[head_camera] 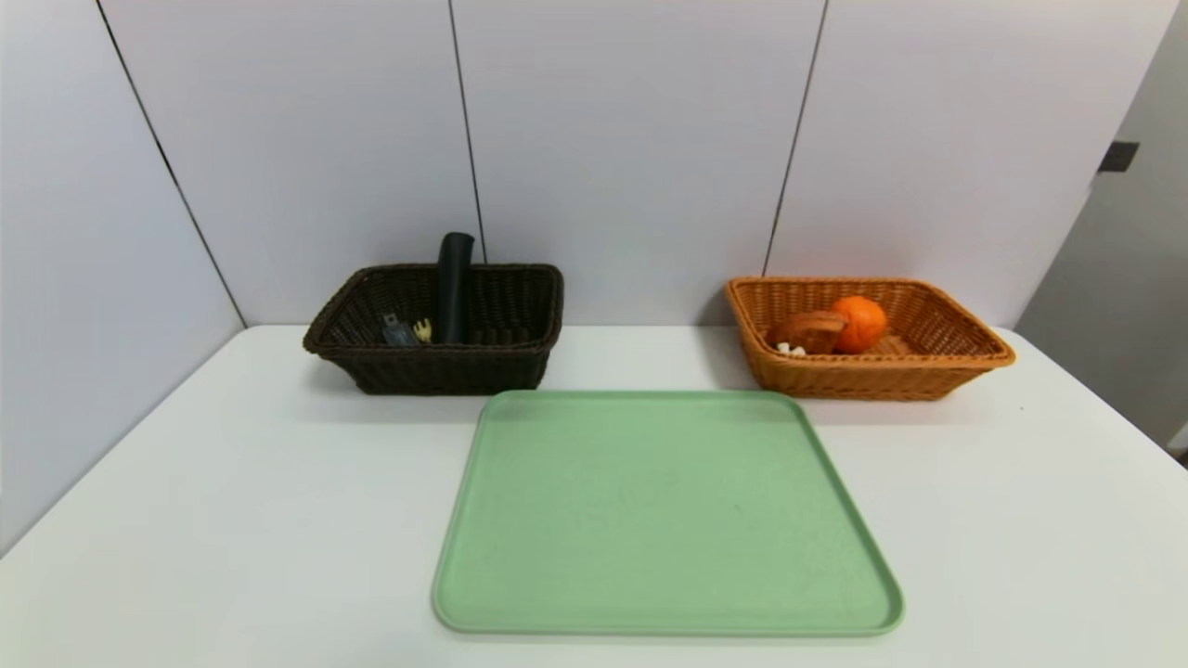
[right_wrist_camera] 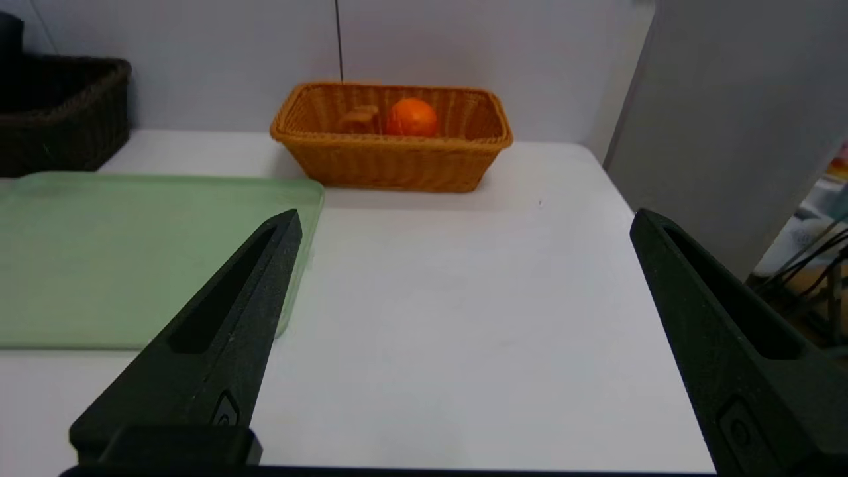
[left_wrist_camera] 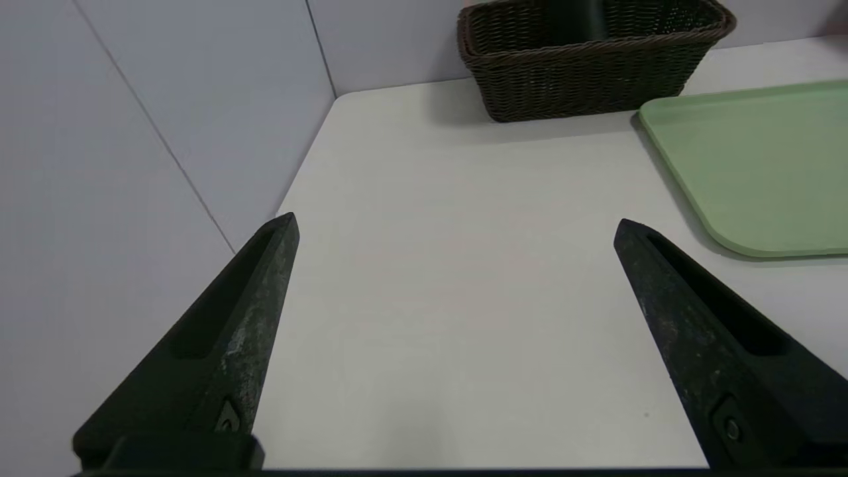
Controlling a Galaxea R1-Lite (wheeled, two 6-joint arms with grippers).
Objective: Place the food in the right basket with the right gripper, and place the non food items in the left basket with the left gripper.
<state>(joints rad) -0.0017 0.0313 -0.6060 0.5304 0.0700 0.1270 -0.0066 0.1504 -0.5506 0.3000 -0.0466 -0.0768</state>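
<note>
— Grippers?
— Left gripper (left_wrist_camera: 456, 217) over the bench's (head_camera: 232, 510) left side, right gripper (right_wrist_camera: 469, 212) over its right; both with fingers spread wide, nothing between.
— Items?
— Pouch (head_camera: 454, 288) leaning upright, grey case (head_camera: 399, 332) and pasta fork (head_camera: 423, 330) in dark basket (head_camera: 445, 376); orange (head_camera: 858, 325) beside tart slice (head_camera: 806, 330) in tan basket (head_camera: 863, 380). Writing: none legible.

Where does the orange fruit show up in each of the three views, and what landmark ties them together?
Head: right of centre, inside the tan basket.
Left wrist: not in it.
Right wrist: upper middle, the orange fruit in that basket.
Shared landmark: the green tray.
</note>
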